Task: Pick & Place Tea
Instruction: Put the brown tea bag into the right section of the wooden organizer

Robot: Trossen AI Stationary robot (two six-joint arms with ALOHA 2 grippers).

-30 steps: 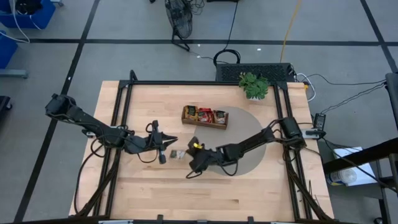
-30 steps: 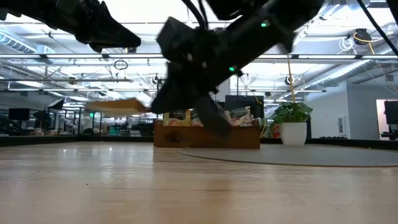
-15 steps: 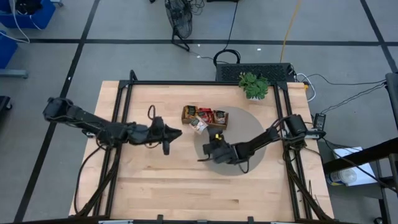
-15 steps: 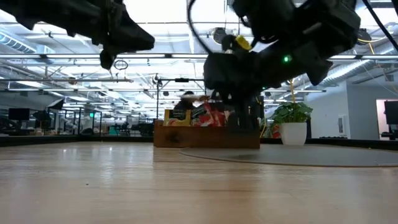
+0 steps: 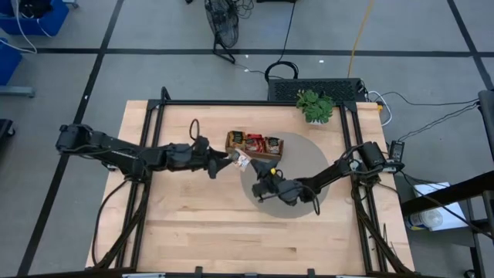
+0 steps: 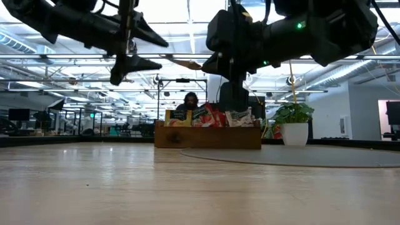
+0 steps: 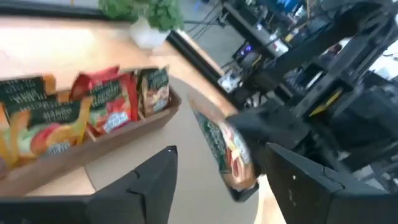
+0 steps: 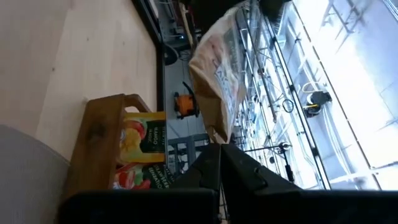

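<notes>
A tea sachet [image 5: 242,159], green and red printed, hangs in the air just in front of the wooden tray [image 5: 253,153]. My right gripper [image 5: 253,167] is shut on it. The tray stands at the table's middle back, with several sachets [image 7: 106,102] upright in its compartments. My left gripper [image 5: 227,161] has come in from the table's left and is open. Its two fingers [image 7: 149,183] stand either side of the sachet's free end [image 7: 225,146] and do not touch it. My right gripper pinches one end of the sachet [image 8: 214,132] between its two shut fingers. It reaches in from the table's right and near side. The rest of the sachet sticks out past the fingertips toward the left gripper. It is clear of the table, higher than the tray's contents [image 6: 209,115].
A round grey mat [image 5: 297,166] lies under the right arm and the tray's right end. A small potted plant [image 5: 315,105] stands at the back right. Black frame rails [image 5: 150,131] run along the table's sides. In the low view a person [image 6: 190,100] shows behind the tray.
My right gripper has lifted the sachet off the table's middle and carried it toward the far edge, up beside the tray. My left gripper has followed toward the right and far edge and opened around the sachet's free end.
</notes>
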